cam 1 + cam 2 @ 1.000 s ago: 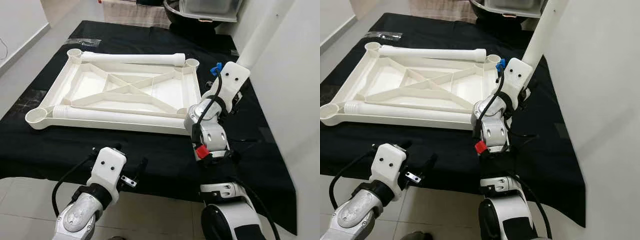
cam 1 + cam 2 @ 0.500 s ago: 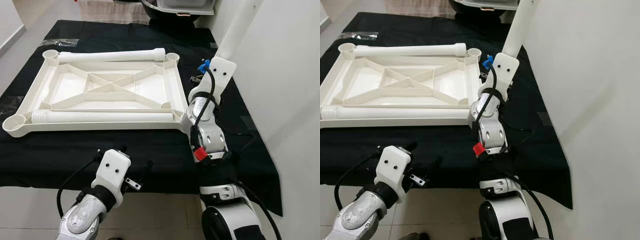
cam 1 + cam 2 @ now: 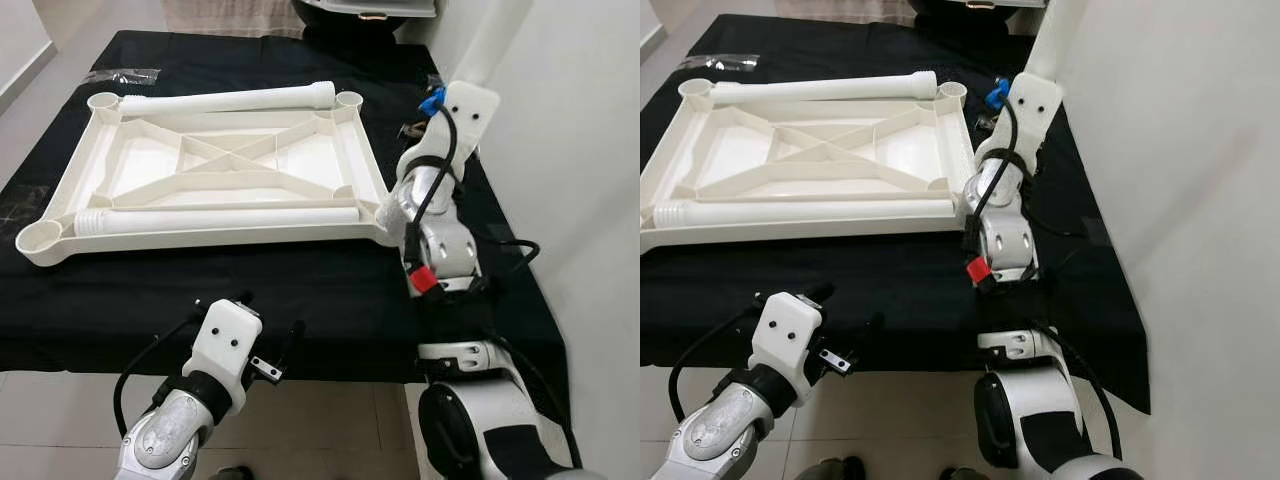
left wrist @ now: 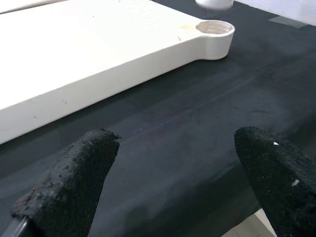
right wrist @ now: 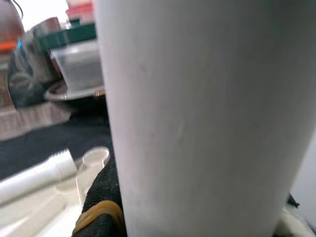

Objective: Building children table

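Black cloth [image 3: 330,290] covers the work surface; the upside-down white tabletop [image 3: 215,170] lies on it w/ two legs [image 3: 225,217] resting inside. A third leg [image 3: 1058,35] is held upright by the right gripper [image 3: 992,108] at abt 2 o'clock, clamped, just beside the far-right socket [image 3: 952,91]. Step in hand, prob.: seating that leg; lowering and alignment are needed next. Left gripper [image 4: 168,187] is spread wide, empty, at 6 o'clock.

A black cloth [image 3: 330,290] covers the work surface, pale floor tiles [image 3: 60,420] below, white wall [image 3: 1200,150] beside
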### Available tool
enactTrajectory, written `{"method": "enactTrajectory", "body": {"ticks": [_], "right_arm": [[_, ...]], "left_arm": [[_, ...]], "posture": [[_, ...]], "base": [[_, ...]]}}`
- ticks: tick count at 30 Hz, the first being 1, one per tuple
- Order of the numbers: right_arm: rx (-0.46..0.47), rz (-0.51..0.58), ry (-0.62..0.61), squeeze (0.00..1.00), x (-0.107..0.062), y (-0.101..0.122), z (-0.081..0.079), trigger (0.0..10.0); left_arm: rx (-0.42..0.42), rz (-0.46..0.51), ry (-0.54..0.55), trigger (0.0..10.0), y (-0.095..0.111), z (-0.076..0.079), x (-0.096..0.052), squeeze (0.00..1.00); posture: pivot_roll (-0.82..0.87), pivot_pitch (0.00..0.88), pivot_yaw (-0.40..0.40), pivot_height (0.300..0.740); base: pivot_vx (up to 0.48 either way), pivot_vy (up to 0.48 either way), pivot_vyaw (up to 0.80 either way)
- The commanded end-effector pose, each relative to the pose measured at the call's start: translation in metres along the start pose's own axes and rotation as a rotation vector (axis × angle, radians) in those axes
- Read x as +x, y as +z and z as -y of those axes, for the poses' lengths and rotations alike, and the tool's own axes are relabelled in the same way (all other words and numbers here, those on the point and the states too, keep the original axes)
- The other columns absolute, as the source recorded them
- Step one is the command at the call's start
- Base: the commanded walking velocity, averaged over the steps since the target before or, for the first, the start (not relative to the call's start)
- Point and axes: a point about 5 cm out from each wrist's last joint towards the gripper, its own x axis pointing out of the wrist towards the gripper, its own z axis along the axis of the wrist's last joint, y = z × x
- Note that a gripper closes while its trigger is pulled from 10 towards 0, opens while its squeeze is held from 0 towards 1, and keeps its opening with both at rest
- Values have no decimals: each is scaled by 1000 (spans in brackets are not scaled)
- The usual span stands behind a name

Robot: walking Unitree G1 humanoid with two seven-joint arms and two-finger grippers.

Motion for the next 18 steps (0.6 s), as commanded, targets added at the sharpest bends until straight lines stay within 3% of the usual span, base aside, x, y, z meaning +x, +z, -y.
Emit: {"method": "enactTrajectory", "body": {"ticks": [1, 2, 3, 4, 5, 9, 13, 14, 15, 18], "right_arm": [[-22, 0, 3, 0, -1, 0, -1, 10000], [-90, -48, -10, 0, -4, -13, 1, 10000], [-90, -48, -10, 0, -4, -13, 1, 10000], [-131, -124, -22, 0, -8, -33, 3, 10000], [-137, -198, -23, 0, -14, -52, 5, 10000], [-108, -275, -17, 0, -22, -75, 4, 10000], [-66, -252, 30, 0, -22, -77, -3, 10000], [-82, -184, 43, 0, -15, -70, -2, 10000], [-82, -184, 43, 0, -15, -70, -2, 10000], [-178, 46, -23, 0, 17, -34, 16, 10000]], "left_arm": [[4, -21, -7, 10000, -5, 2, 0, 0], [5, -20, -7, 10000, -5, 3, 0, 0], [5, -20, -7, 10000, -5, 3, 0, 0], [5, -18, -7, 10000, -5, 3, 0, 0], [3, -16, -7, 10000, -4, 3, 0, 0], [4, -15, -4, 10000, -4, 3, 0, 0], [8, -17, -1, 10000, -4, 2, -1, 0], [8, -17, 1, 10000, -3, 1, -1, 0], [8, -17, 1, 10000, -3, 1, -1, 0], [11, -16, 7, 10000, -3, -1, -2, 0]], "posture": [[118, 165, -84, 740], [114, 164, -84, 740], [114, 164, -84, 740], [114, 167, -86, 740], [116, 169, -86, 740], [123, 171, -85, 740], [127, 172, -86, 740], [131, 172, -86, 740], [131, 172, -86, 740], [127, 174, -88, 740]], "base": [[0, 0, 0], [0, 0, 0], [0, 0, 0], [0, 0, 0], [0, 0, 0], [0, 0, 0], [0, 0, 0], [0, 0, 0], [0, 0, 0], [0, 0, 0]]}}
